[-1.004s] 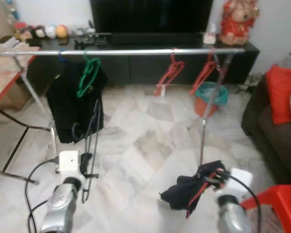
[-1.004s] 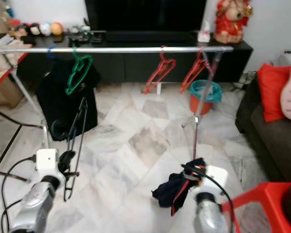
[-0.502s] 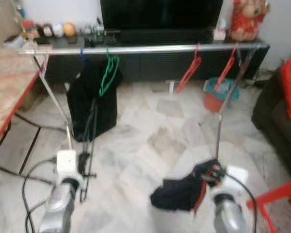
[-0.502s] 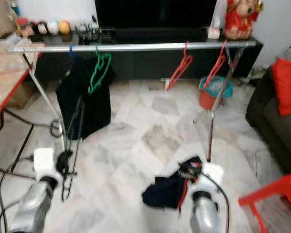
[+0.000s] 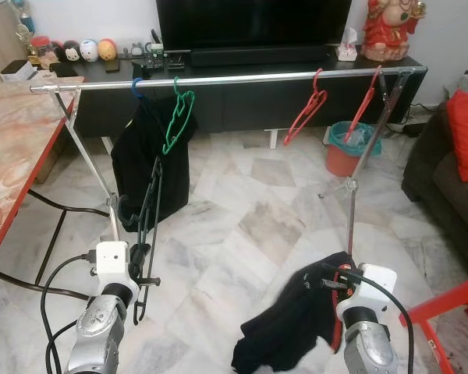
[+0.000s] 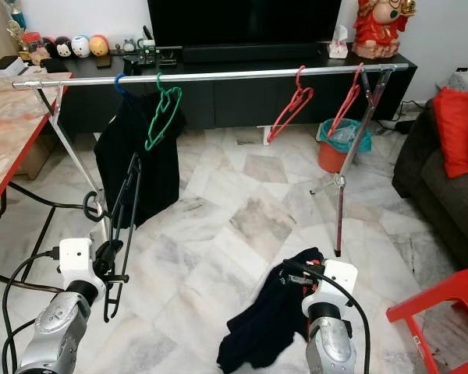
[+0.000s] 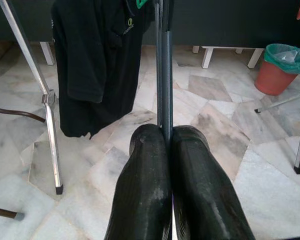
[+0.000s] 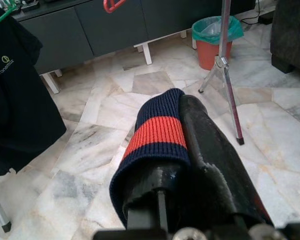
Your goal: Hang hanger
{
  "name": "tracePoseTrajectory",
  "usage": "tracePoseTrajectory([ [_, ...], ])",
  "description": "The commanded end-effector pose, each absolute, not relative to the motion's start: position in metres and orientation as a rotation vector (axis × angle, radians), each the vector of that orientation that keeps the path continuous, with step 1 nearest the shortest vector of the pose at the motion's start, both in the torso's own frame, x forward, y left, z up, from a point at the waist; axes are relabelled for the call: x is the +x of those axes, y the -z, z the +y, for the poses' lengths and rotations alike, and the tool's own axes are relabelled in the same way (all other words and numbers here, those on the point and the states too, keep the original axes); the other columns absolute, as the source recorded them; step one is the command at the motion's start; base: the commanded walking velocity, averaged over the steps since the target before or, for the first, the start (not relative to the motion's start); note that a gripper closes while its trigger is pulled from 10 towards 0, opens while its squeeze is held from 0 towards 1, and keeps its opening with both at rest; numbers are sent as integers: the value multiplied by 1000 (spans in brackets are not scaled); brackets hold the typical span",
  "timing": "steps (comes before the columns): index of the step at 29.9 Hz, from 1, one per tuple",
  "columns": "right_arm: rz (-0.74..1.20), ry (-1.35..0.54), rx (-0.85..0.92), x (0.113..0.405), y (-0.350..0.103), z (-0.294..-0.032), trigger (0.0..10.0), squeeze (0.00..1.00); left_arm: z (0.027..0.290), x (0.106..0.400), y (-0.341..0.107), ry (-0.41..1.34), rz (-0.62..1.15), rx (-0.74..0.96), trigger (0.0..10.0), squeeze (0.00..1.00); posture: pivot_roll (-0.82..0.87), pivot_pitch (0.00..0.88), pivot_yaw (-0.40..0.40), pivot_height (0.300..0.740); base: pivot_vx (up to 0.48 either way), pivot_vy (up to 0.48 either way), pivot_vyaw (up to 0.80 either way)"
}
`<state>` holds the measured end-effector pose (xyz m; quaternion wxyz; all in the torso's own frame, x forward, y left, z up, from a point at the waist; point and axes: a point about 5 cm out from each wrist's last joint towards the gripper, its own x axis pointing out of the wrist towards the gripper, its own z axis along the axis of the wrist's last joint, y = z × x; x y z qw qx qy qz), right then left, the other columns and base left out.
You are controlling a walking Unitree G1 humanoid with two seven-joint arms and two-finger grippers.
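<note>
My left gripper (image 5: 140, 261) is shut on the lower part of a thin black hanger (image 5: 150, 206) that stands upright in front of the clothes rail (image 5: 234, 79). In the left wrist view the fingers (image 7: 145, 170) clamp the hanger's bar (image 7: 163, 75). My right gripper (image 5: 331, 282) is shut on a navy garment with a red stripe (image 5: 285, 331), which droops low toward the floor. Its ribbed edge (image 8: 157, 130) wraps over one finger. A green hanger (image 5: 175, 117), a black shirt (image 5: 144, 167) and two red hangers (image 5: 308, 109) hang on the rail.
A red-edged table (image 5: 15, 148) stands at the left with its dark metal legs on the floor beneath it. An orange bin (image 5: 351, 152) sits behind the rail's right leg (image 5: 349, 210). A dark sofa (image 5: 448, 187) and a red stool (image 5: 452, 312) are at the right.
The rail sits at about the same height in the picture. The navy garment, bunched at my right gripper before, now hangs down unfolded. The left gripper still holds the black hanger.
</note>
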<state>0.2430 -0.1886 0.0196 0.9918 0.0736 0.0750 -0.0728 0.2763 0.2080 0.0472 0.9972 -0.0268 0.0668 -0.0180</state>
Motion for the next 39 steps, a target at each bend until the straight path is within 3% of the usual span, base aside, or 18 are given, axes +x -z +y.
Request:
tracePoseTrajectory([
  [1,115,153,149,247,-26,-191,10000,0,207,277,-51,37,120,-56,10000,0,-90,0,24,740,0,0,0],
  [21,111,143,132,250,-28,-194,10000,0,208,277,-52,35,111,-64,10000,0,-90,0,23,740,-234,0,0],
  [33,64,119,107,266,-46,-197,10000,0,207,278,-54,51,109,-63,10000,0,-88,0,22,740,-277,0,0],
  [36,69,109,74,274,-51,-196,10000,0,201,279,-55,134,135,-35,10000,0,-90,0,24,740,0,0,0],
  [39,56,98,41,289,-64,-196,10000,0,185,278,-57,345,193,27,10000,0,-85,0,25,740,0,0,0],
])
